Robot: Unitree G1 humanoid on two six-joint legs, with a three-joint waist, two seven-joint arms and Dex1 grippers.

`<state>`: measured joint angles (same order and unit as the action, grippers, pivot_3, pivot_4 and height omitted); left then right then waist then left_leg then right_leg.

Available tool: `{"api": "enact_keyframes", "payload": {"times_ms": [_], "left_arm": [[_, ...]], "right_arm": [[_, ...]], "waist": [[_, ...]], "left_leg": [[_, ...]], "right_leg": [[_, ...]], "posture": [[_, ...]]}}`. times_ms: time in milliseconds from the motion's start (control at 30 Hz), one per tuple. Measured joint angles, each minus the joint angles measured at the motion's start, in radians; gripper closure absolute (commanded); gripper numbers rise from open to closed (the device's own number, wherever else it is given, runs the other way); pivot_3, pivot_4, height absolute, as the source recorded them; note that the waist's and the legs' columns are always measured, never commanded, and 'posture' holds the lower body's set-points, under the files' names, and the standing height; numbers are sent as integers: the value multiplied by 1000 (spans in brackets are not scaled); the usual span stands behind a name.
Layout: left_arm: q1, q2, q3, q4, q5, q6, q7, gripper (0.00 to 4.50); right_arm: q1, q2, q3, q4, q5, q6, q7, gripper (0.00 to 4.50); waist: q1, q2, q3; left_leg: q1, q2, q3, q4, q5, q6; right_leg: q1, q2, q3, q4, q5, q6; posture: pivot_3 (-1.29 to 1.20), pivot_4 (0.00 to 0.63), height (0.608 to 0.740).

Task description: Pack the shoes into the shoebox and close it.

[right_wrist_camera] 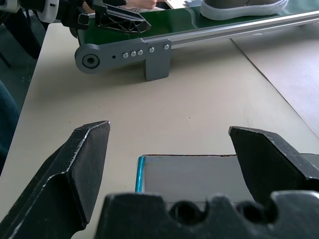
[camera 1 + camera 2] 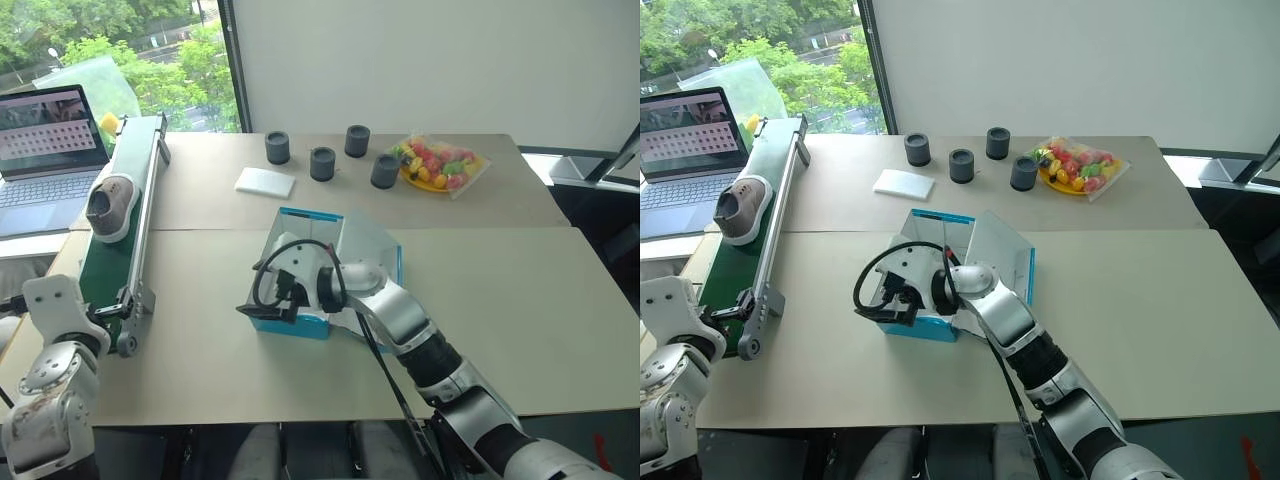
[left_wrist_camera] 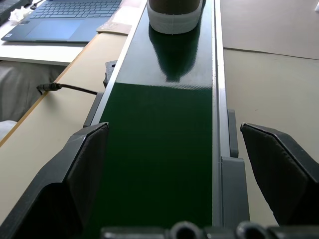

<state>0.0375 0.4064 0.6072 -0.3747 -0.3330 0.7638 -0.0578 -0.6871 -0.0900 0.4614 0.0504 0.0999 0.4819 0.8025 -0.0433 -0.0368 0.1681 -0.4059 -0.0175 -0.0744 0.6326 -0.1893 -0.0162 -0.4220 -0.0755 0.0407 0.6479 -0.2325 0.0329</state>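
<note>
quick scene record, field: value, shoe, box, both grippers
shoe: one grey-and-white sneaker on the green conveyor belt, beside the laptop
shoebox: turquoise shoebox open at table centre, lid flap up
left gripper: left gripper open, empty, at the belt's near end, facing the sneaker
right gripper: right gripper open, empty, over the box's near edge
packed: nothing seen in the box yet

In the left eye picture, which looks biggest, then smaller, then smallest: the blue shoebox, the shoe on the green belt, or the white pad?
1. shoebox
2. shoe
3. white pad; farther away, so unsure.
</note>
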Motion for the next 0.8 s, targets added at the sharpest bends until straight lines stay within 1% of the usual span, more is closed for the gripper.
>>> {"api": "enact_keyframes", "payload": {"times_ms": [800], "left_arm": [[9, 0, 2, 47, 14, -25, -19, 0]], "right_arm": [[0, -2, -5, -1, -2, 10, -20, 14]], "waist": [[0, 0, 0]], "left_leg": [[0, 0, 0, 0, 0, 0]], "right_leg": [[0, 0, 0, 0, 0, 0]], "posture": [[0, 150, 726]]}}
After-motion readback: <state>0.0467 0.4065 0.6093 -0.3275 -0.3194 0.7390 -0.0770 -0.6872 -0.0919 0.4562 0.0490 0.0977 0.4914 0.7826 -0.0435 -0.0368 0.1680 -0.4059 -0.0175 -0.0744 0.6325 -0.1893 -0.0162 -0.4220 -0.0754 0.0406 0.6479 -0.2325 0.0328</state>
